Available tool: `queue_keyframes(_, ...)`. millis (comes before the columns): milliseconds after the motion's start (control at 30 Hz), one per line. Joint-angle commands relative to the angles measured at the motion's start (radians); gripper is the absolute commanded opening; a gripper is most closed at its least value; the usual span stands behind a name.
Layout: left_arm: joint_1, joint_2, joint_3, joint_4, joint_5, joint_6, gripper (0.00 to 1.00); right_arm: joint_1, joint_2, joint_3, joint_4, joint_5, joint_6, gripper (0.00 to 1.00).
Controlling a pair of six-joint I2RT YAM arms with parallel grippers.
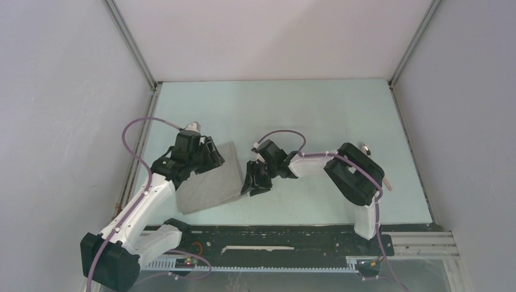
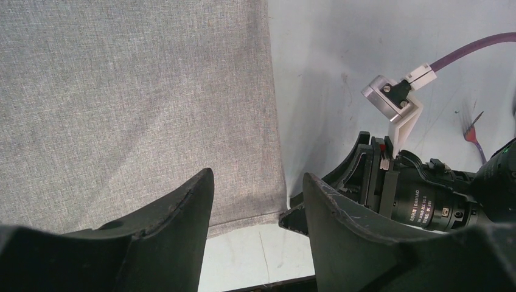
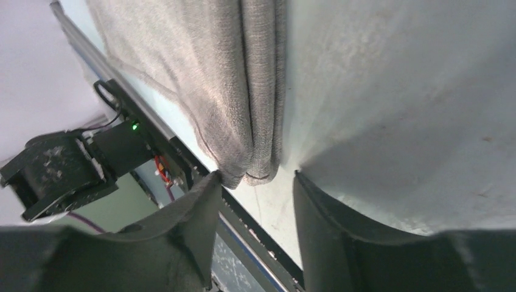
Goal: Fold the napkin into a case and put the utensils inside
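At the near left of the table (image 1: 341,115), the napkin (image 1: 210,179) lies flat as a folded rectangle; the right wrist view shows stacked layers along its right edge. The right gripper (image 1: 255,181) sits low at that edge, fingers parted with the napkin's near-right corner between them and grasping nothing. The left gripper (image 1: 204,155) hovers over the napkin's far-left part, likewise spread and empty. Further right, the utensils (image 1: 367,147) are mostly hidden behind the right arm's elbow, though the fork (image 2: 472,129) shows in the left wrist view. Folding looks midway — the cloth is not yet a narrow case. The next move calls for pinching one edge through all its layers and folding again without dragging the stack.
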Motion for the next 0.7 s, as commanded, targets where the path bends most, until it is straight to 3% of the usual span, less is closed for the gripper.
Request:
queue_keyframes(0, 0.003, -0.023, -0.016, 0.022, 0.01, -0.012, 0.62, 0.003, 0.052, -0.008, -0.079, 0.111, -0.05, 0.5)
queue_keyframes(233, 0.003, -0.034, -0.022, 0.025, 0.038, -0.016, 0.62, 0.004, 0.091, 0.024, -0.051, 0.06, -0.078, 0.49)
queue_keyframes(333, 0.004, -0.042, -0.023, 0.023, 0.038, -0.016, 0.62, -0.005, 0.097, 0.026, -0.056, 0.05, -0.091, 0.35)
queue_keyframes(467, 0.009, -0.052, -0.026, 0.02, 0.03, -0.013, 0.63, -0.046, 0.072, 0.026, -0.141, 0.072, -0.178, 0.03)
queue_keyframes(667, 0.029, -0.021, -0.034, 0.041, 0.075, -0.009, 0.64, -0.196, 0.081, 0.035, -0.376, 0.009, -0.405, 0.0)
